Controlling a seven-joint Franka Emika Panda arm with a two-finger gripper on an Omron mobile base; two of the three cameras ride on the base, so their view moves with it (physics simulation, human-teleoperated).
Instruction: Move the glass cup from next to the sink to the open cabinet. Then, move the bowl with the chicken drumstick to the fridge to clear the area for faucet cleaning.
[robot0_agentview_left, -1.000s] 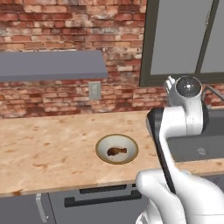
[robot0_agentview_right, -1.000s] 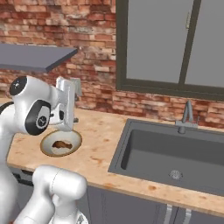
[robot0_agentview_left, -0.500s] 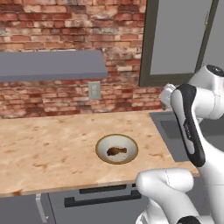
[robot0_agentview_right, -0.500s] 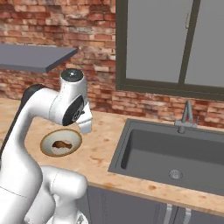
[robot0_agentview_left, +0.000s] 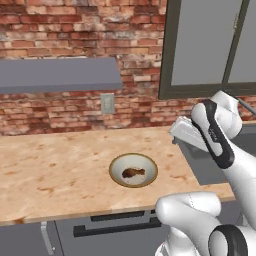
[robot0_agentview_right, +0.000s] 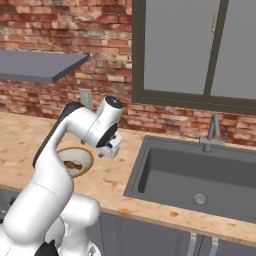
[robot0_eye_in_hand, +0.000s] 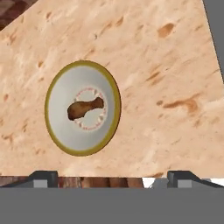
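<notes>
**Arm hovering above the bowl, fridge run not yet begun**

The white arm's two-finger gripper is hanging over the speckled tan wooden table, its jaws spread wide and gripping nothing. Below it, the round shallow bowl with cream centre and golden-tan rim is sitting flat on the table, the small glossy brown chicken drumstick lying in its middle. In the right base view the large dark grey sink is lying well to the bowl's right, with the slim grey metal faucet standing behind it. No glass cup is standing beside the sink, so that first half is looking finished, though the cabinet is out of frame and I can't confirm it. The bowl is untouched; grasping, lifting and carrying are all left. In the right base view the arm is covering part of the bowl.
</notes>
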